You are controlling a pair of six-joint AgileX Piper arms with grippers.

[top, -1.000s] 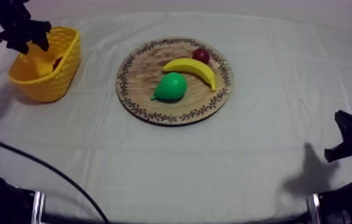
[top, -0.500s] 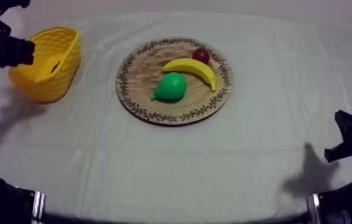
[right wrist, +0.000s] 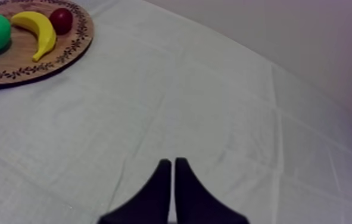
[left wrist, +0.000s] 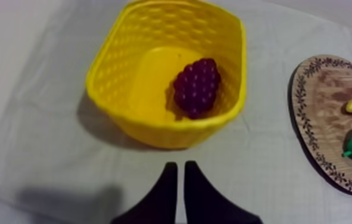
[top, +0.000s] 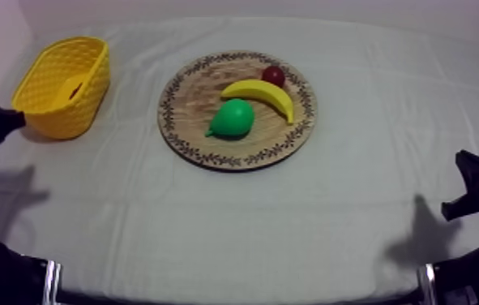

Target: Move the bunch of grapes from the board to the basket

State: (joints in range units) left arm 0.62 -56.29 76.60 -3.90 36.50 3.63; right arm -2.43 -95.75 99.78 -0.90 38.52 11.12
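The purple bunch of grapes (left wrist: 197,86) lies inside the yellow basket (left wrist: 154,128), against its wall on the board's side. My left gripper (left wrist: 179,170) is shut on nothing, its fingers together as a narrow wedge, a short way back from the basket over the cloth. In the top view the left gripper (top: 17,120) sits just left of the basket (top: 68,113). My right gripper (right wrist: 172,164) is shut and empty, low at the table's right side (top: 465,195), far from the wooden board (top: 194,89).
A green pear (top: 233,118), a banana (top: 260,95) and a small red fruit (top: 273,75) rest on the round board. Open cloth spreads between the basket and the board and across the near half of the table.
My left arm has drawn back from above the basket toward the left edge and nearer the front, and its fingers have closed. The right arm has not moved.
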